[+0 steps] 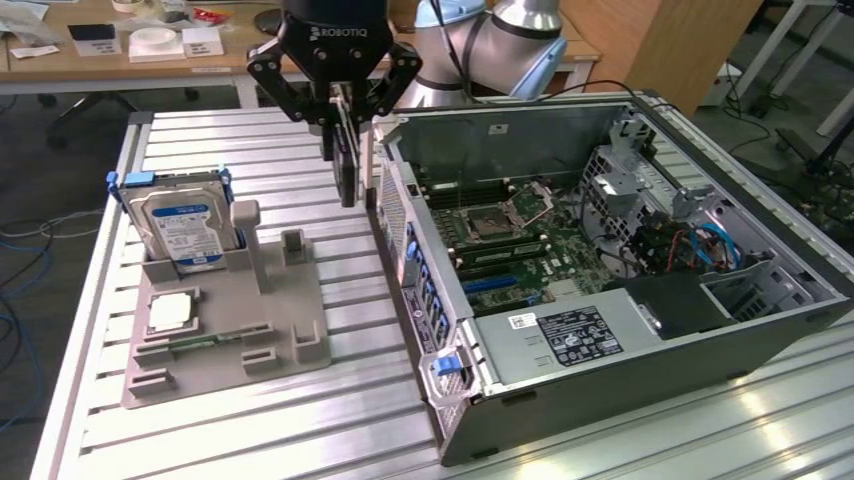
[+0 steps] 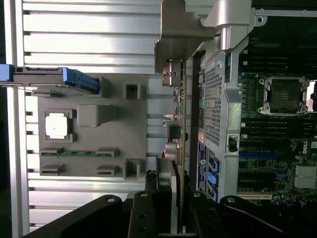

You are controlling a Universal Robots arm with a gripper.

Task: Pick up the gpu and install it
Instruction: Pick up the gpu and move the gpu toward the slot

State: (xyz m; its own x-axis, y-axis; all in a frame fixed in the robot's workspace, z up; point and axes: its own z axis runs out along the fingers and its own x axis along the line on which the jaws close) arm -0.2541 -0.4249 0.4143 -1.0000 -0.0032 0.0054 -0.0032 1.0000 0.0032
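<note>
Where the exterior view's left begins, a grey moulded fixture tray (image 1: pixel 230 305) holds an upright blue-labelled silver hard drive (image 1: pixel 182 226) and a small square silver CPU chip (image 1: pixel 171 313). Centre: black two-finger gripper (image 1: pixel 344 112), partly closed, clamps the gpu (image 1: pixel 350 170), a thin green-and-dark card with silver end bracket, hanging edge-down above the table, just beside the open grey computer case (image 1: pixel 601 400). The carry likely goes best with the card vertical and clear of the case wall. Surface: ribbed aluminium table (image 1: pixel 267 430). Room: wooden desks (image 1: pixel 54 65) behind.
</note>
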